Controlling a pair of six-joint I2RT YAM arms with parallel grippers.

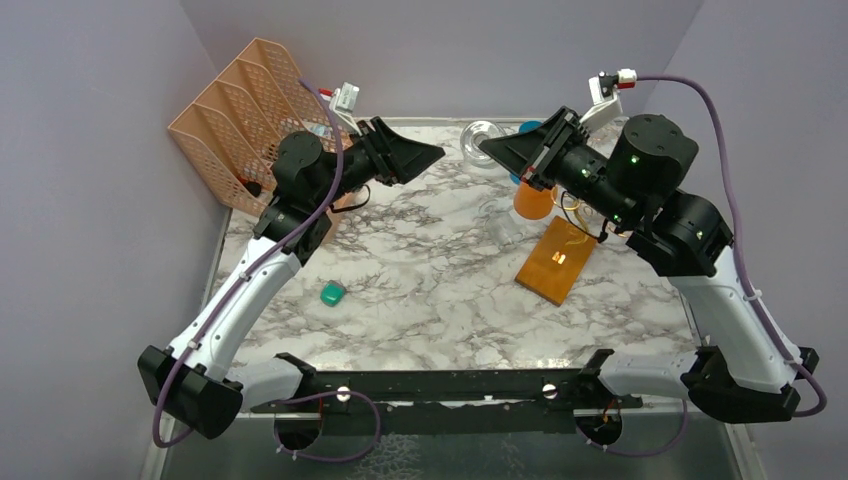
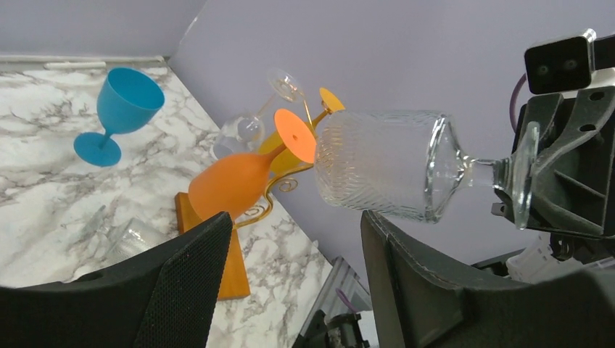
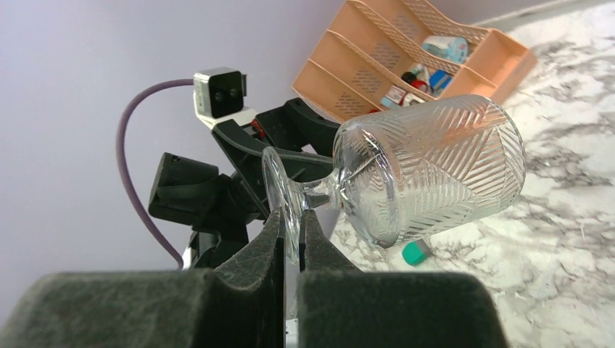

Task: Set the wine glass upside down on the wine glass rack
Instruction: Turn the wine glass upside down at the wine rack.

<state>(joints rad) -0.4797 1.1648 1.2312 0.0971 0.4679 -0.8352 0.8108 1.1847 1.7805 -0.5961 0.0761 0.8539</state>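
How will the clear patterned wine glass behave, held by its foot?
Probably fragile: the clear patterned wine glass has a thin stem. Likely to slip or pivot, since the right tool pinches only its smooth foot rim with the bowl hanging down below it.

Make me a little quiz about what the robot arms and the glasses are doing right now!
1. True or false: the right gripper is shut on the foot of the clear wine glass, which hangs upside down in the air.
2. What colour is the goblet standing on its foot on the table? A) blue B) green C) red
3. Fill in the missing word: the left gripper points at the glass with its jaws ____ and nothing between them.

Key: 1 true; 2 A; 3 open.
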